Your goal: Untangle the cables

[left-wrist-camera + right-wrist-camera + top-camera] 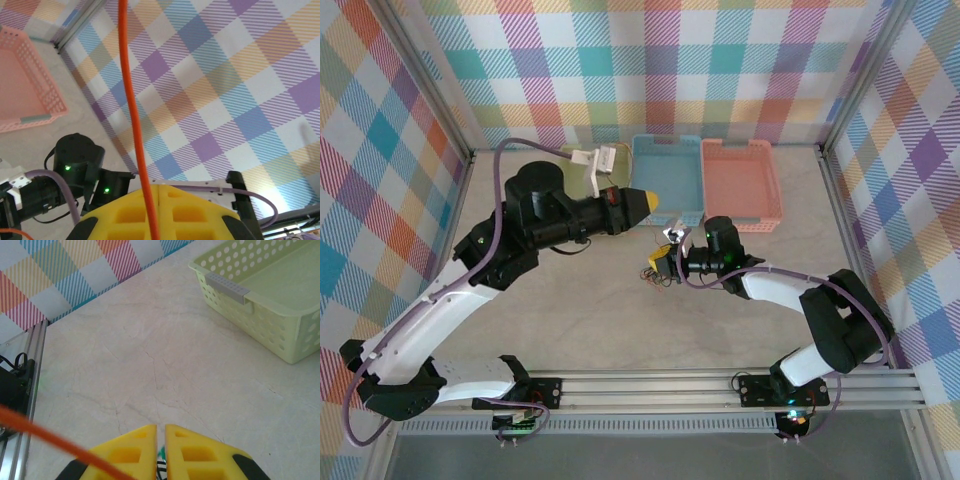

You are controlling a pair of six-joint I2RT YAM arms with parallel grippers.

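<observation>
My left gripper hangs over the middle of the table with its yellow jaws shut. A taut orange cable runs along their seam and up past the lens, so it looks pinched there. Just below it, my right gripper sits low over a small tangle of cables on the table. Its jaws are almost together, with a green, black and white bit of cable between them. The orange cable crosses the lower left of the right wrist view, blurred.
A blue basket and a pink basket stand side by side at the back, right behind both grippers. A pale green basket stands to their left, partly under my left arm. Plaid walls close in three sides.
</observation>
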